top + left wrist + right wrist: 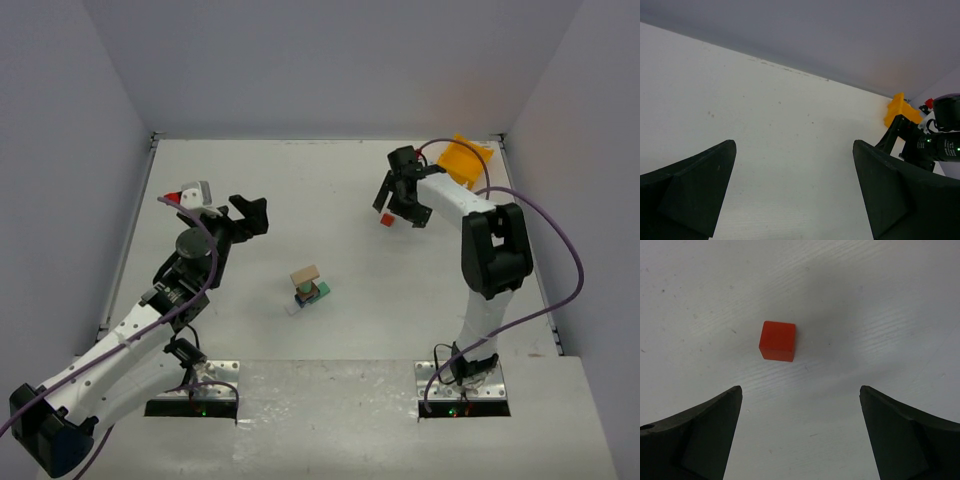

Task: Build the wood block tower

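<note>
The wood block tower [308,286] stands mid-table: a tan block on top, then blue, teal and green blocks, with a white one at its foot. A loose red block [387,219] lies on the table at the back right; it also shows in the right wrist view [777,341]. My right gripper [403,208] hovers over the red block, open and empty, with the block ahead of its fingertips [725,410]. My left gripper [240,218] is open and empty at the left, well away from the tower; its wrist view shows only bare table between the fingers [705,175].
A yellow plastic bin [464,160] sits in the back right corner, behind the right arm; it also shows in the left wrist view [901,109]. White walls close the table at the back and sides.
</note>
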